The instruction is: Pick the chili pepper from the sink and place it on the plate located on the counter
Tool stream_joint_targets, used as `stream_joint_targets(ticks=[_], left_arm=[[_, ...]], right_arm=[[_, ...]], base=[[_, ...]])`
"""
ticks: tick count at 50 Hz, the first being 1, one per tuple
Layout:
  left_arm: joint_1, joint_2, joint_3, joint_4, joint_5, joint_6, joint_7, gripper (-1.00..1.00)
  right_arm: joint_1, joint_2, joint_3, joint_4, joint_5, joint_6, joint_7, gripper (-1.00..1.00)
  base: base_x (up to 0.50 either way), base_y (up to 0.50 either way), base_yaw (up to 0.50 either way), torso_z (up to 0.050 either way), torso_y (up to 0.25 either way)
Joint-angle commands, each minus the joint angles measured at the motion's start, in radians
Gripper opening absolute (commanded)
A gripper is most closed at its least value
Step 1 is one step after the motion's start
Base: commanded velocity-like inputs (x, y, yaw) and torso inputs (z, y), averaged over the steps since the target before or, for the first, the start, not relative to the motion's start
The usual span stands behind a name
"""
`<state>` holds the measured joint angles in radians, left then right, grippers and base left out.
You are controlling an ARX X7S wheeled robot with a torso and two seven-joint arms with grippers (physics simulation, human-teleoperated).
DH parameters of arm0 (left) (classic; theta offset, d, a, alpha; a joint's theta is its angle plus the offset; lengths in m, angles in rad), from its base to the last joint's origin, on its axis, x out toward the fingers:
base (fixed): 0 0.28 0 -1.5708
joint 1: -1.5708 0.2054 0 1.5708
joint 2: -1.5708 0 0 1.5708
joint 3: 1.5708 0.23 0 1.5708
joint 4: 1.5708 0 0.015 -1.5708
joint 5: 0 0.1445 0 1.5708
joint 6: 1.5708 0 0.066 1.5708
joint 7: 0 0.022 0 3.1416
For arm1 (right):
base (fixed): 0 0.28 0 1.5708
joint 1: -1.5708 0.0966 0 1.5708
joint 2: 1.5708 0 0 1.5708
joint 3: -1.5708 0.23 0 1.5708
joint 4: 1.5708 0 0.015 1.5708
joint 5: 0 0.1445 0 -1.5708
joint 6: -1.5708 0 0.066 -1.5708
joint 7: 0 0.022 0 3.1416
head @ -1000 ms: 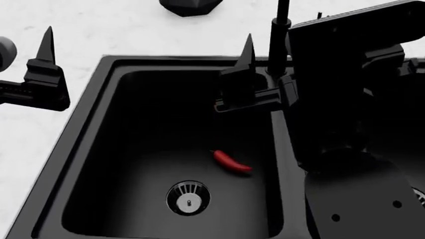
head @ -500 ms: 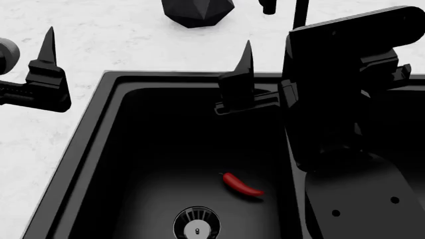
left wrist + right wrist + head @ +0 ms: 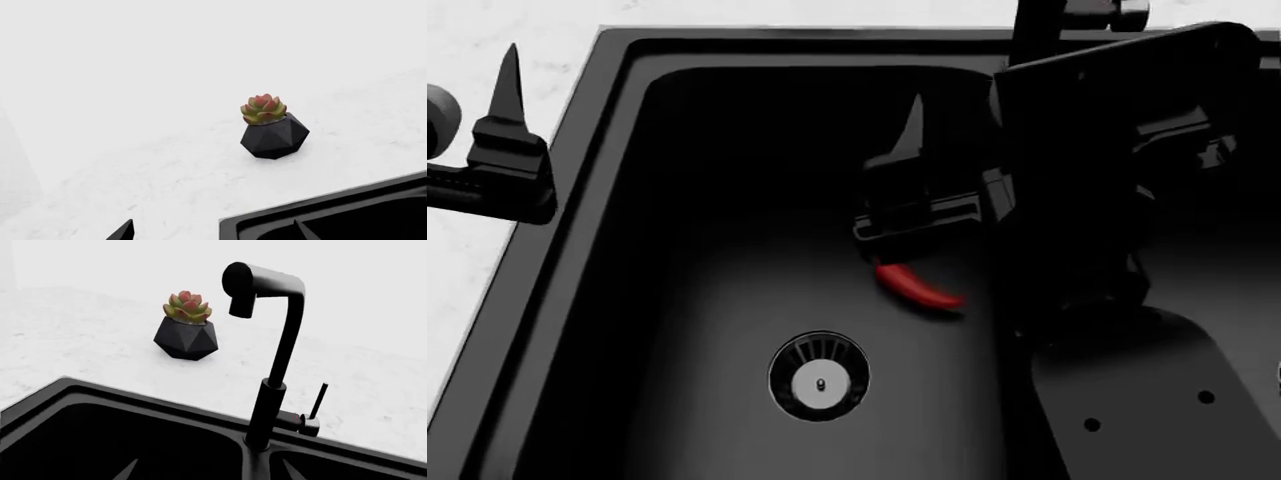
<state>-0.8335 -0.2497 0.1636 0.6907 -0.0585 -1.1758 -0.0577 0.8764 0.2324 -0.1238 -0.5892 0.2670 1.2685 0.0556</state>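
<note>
1. My right end effector (image 3: 928, 150) hangs over the left basin of the sink (image 3: 587, 290), arm coming in from the right side of the head view. One pointed finger sticks up toward the back wall; the other's lost against the black arm, so I can't tell how far open it is. Nothing visibly in it.
2. My left end effector (image 3: 501, 130) sits out over the worktop (image 3: 461, 45) just left of the sink rim, finger pointing up. Both fingertips show wide apart in the left wrist view, so it's open. Not holding anything I can see.
3. Chili pepper (image 3: 917, 286) lies on the basin floor, right below the right end effector in the head view, partly tucked under it. Whether they touch, can't tell.
4. Drain strainer (image 3: 818, 377) is nearer the front, close to the chili.
5. Faucet (image 3: 270, 355) stands at the back by the basin divider w/ a small side lever.
6. Succulent in a black faceted pot (image 3: 186, 334) sits on the worktop behind the sink, left of the faucet in the right wrist view.
</note>
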Motion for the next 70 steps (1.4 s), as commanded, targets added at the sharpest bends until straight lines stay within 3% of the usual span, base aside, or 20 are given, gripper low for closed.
stream_joint_targets(ticks=[1, 40, 54, 70], left_arm=[[0.004, -0.008, 0.003, -0.005, -0.002, 0.020, -0.002, 1.00], [-0.005, 0.015, -0.036, -0.016, -0.033, -0.001, -0.012, 1.00], [-0.007, 0.016, -0.041, -0.021, -0.041, -0.025, -0.017, 1.00], [-0.004, 0.013, -0.059, -0.013, -0.054, -0.026, -0.014, 1.00]], right_arm=[[-0.001, 0.004, -0.006, 0.004, 0.005, -0.004, 0.002, 1.00], [0.002, 0.008, 0.002, 0.000, 0.028, 0.006, 0.013, 1.00], [-0.003, 0.004, 0.010, 0.031, 0.043, -0.002, 0.007, 1.00], [0.060, 0.172, -0.202, 0.091, 0.071, 0.076, -0.116, 1.00]], base=[[0.00, 0.00, 0.00, 0.000, -0.150], [0.23, 0.06, 0.00, 0.000, -0.002], [0.00, 0.00, 0.00, 0.000, 0.000], [0.00, 0.00, 0.00, 0.000, 0.000]])
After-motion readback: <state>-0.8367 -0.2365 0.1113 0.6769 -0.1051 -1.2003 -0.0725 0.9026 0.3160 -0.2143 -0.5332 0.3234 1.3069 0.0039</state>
